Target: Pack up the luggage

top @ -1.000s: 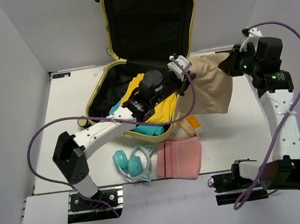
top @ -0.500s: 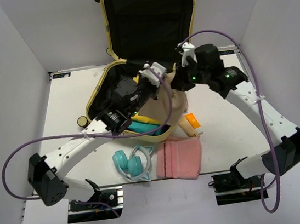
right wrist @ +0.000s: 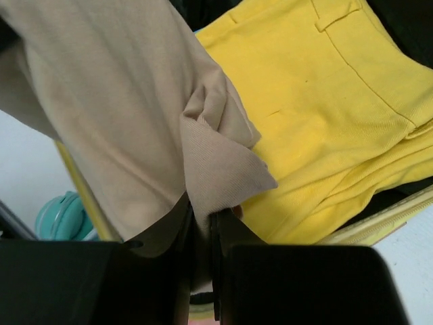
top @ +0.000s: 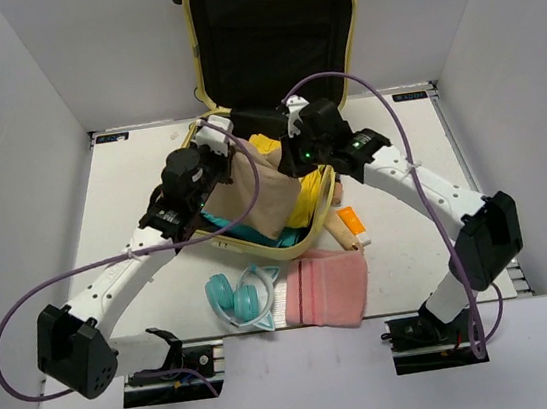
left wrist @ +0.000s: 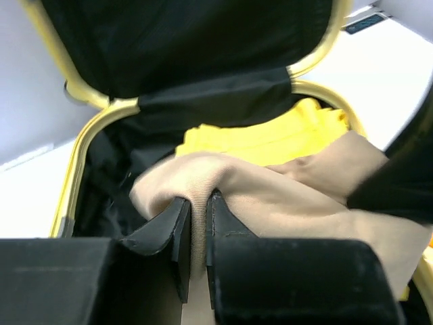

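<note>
The pale yellow luggage (top: 193, 34) lies open at the back of the table, its black-lined lid upright. Yellow clothing (top: 305, 196) and teal clothing (top: 247, 234) lie in the lower half. A beige cloth (top: 260, 194) hangs over the open half, held at both ends. My left gripper (top: 218, 151) is shut on one edge of the beige cloth (left wrist: 196, 183) over the left side. My right gripper (top: 285, 155) is shut on another corner of the cloth (right wrist: 203, 169), above the yellow clothing (right wrist: 318, 101).
Teal headphones (top: 240, 298) and a folded pink towel lie on the table in front of the luggage. An orange tube (top: 353, 222) lies beside its right front corner. White walls close in the table on both sides.
Both arms have carried the beige cloth leftward from the table's right side to above the luggage. The right gripper swung far left; the left gripper moved left.
</note>
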Motion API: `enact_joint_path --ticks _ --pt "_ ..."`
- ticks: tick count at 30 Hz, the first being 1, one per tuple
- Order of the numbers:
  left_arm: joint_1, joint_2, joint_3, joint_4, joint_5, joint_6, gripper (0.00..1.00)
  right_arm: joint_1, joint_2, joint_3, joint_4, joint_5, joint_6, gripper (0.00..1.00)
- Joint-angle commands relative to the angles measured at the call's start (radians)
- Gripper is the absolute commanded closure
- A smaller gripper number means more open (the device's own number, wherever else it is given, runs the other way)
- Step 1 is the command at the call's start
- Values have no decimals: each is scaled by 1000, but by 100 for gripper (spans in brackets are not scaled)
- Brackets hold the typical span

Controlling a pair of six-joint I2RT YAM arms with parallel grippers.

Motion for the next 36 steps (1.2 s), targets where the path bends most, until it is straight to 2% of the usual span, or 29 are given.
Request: enact_joint_path --ticks 1,7,8,12,17,19,20,22,23,24,25,27,28,31,36 --pt "71 32 15 32 82 -85 100 3 8 7 71 83 31 100" --pt "140 207 81 11 160 -112 100 -20 140 56 28 280 25 100" --pt "149 230 86 17 167 -156 100 -33 147 65 27 301 22 100" --pt "207 321 123 27 232 -207 100 -61 166 59 33 357 34 100" --pt "228 431 207 18 305 -236 100 -96 186 42 83 378 22 100" --pt "232 448 245 18 320 -233 99 -110 202 42 94 361 10 87" --pt "235 472 258 -8 335 -231 85 -113 205 53 90 345 7 78" --pt "240 489 304 -46 378 -219 38 -125 199 54 80 291 -9 65" --pt "244 497 318 -58 378 -219 24 -129 199 54 71 291 -9 60" --pt "249 503 350 -74 421 -220 13 -129 187 53 59 270 -7 47" --pt "260 509 365 -115 427 -236 0 -130 183 50 45 260 -9 41" --pt "278 529 436 -178 441 -265 0 -135 168 44 27 251 0 29" --pt "284 560 454 -196 450 -282 0 -139 167 42 25 252 8 28" --pt "301 655 592 -287 469 -306 0 -153 171 60 25 266 31 26" --pt "297 853 932 -477 544 -319 0 -181 219 105 7 286 144 26"
